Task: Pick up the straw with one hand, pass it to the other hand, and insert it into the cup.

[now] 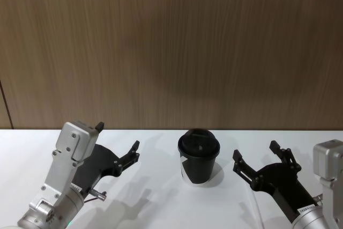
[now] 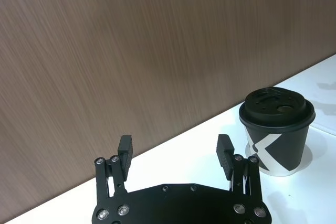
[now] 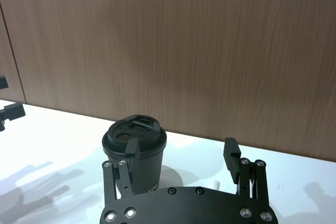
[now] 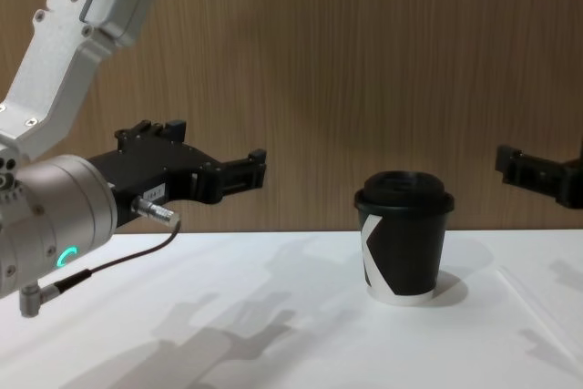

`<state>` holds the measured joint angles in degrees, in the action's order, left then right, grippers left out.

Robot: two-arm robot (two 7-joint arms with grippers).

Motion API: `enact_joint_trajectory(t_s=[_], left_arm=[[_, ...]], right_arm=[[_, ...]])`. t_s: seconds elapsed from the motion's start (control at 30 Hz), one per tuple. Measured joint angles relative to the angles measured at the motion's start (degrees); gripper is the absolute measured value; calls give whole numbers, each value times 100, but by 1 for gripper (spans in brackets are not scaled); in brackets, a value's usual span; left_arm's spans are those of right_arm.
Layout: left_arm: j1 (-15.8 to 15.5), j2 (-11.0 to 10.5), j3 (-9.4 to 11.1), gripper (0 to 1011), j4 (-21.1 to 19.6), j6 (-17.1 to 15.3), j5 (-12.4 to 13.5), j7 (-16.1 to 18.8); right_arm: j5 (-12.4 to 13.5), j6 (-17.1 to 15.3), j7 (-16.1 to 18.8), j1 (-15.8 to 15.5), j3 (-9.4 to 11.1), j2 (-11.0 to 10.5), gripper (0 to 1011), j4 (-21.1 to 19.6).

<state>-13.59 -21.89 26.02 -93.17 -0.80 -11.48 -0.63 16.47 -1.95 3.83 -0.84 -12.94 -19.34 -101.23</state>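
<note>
Head view: both pincers hover over the bench (image 1: 161,148), flanking the cup (image 1: 198,158).

Left pincer (image 1: 117,136), the one with the green ring, has its jaws spread wide with nothing between them. Right pincer (image 1: 256,151), black on a silver wrist, is also spread and empty.

The cup stands upright with its lid on, mid-bench between the two, so I judge either arm can reach the lid hole.

Straw (image 4: 533,298): I read a faint white line lying flat on the bench to the cup's right, on the right pincer's side. It's white on white, so I can't trace its full length.

I think that placement explains the split. The right arm is nearest, so it picks. The left takes the handover and inserts.

Nothing is grasped yet, so the task is at its start. One risk: the straw is thin and flat on the bench, so the pinch must come down square across it.
</note>
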Motion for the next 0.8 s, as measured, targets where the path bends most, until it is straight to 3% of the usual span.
enact_joint_trajectory(t_s=[0.8], left_arm=[[0,0,0,1003,0,0,0,0]], right_arm=[[0,0,0,0,0,0,1001,0]])
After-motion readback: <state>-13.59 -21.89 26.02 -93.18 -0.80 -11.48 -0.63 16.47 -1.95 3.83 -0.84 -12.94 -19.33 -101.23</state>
